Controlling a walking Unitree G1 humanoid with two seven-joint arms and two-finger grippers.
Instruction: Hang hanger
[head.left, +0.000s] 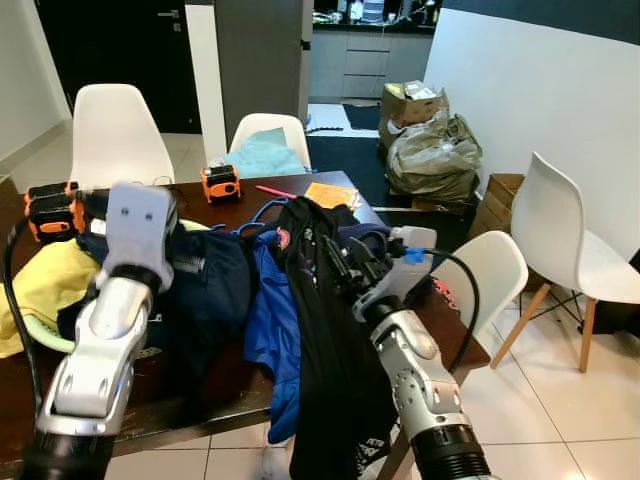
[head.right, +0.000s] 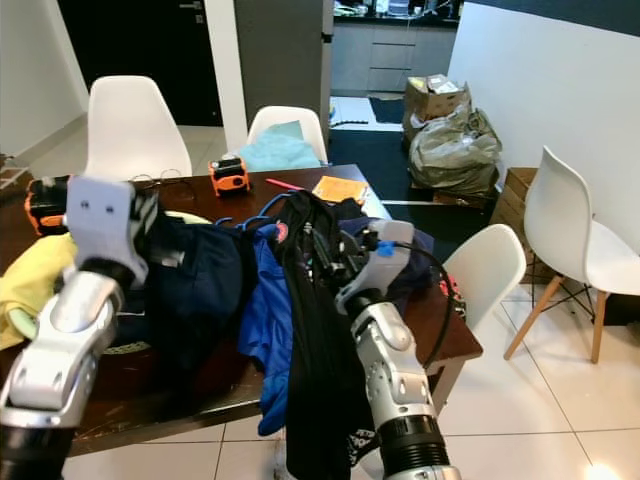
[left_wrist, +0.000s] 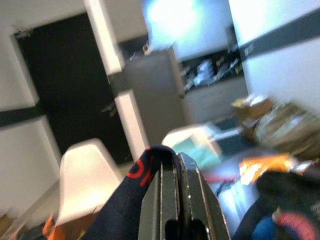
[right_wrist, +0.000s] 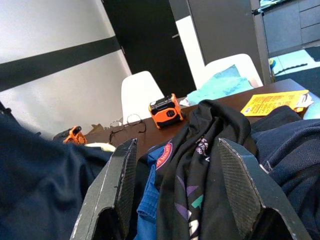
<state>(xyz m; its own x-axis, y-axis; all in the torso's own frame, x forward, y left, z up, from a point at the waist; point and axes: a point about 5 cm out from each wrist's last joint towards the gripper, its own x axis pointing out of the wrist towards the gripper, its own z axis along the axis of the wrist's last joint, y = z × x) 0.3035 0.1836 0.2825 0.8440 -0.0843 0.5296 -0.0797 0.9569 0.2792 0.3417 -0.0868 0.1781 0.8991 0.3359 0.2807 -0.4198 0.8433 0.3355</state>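
Left pincer (left_wrist: 175, 200) is pinching navy garment (head.left: 215, 290), forearm raised over tabletop (head.left: 300, 190). Right pincer (right_wrist: 185, 195) is spread around black garment (right_wrist: 210, 150), arm angling up. Can make out hanger.

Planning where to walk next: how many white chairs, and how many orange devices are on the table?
White chairs: 4
Orange devices: 2
Total: 6

White chairs (head.left: 116, 130) behind table; orange device (head.left: 221, 183), yellow leaflet (head.left: 331, 194), possibly spectacles (right_wrist: 125, 124) on tabletop.
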